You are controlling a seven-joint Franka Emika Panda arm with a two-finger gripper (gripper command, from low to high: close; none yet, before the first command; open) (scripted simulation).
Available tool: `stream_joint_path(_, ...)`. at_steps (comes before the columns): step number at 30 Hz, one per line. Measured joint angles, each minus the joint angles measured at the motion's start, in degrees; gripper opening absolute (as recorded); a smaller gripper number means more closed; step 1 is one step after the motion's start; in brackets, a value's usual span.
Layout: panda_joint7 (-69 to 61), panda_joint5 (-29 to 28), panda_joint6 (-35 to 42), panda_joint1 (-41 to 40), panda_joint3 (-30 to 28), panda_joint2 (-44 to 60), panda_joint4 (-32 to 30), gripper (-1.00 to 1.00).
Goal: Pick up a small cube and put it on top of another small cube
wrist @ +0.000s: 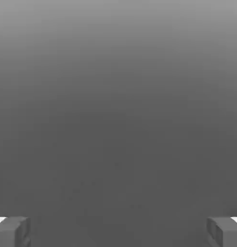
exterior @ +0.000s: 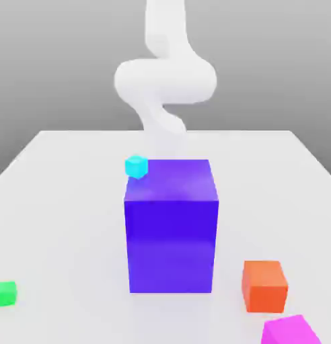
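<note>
Tall glossy blue block (exterior: 171, 225) dead centre on the white bench (exterior: 60, 201), squarely between arm (exterior: 165, 80) at 12 o'clock and targets: likely snag on any low reach. Orange cube (exterior: 264, 286) at 4 o'clock; plain magenta-pink cube (exterior: 291, 331) at 5, near the edge, easily nudged off. Cyan cube (exterior: 136, 166) at 11, green cube (exterior: 5, 293) at 8. Gripper (wrist: 118, 231) spread wide, holding nothing.
</note>
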State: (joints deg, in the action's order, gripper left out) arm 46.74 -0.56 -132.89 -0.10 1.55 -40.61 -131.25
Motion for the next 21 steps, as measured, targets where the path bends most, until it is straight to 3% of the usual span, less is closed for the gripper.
stream_joint_path(21,9.7,-7.7,-9.3,3.5,10.1,44.0,4.5,0.0)
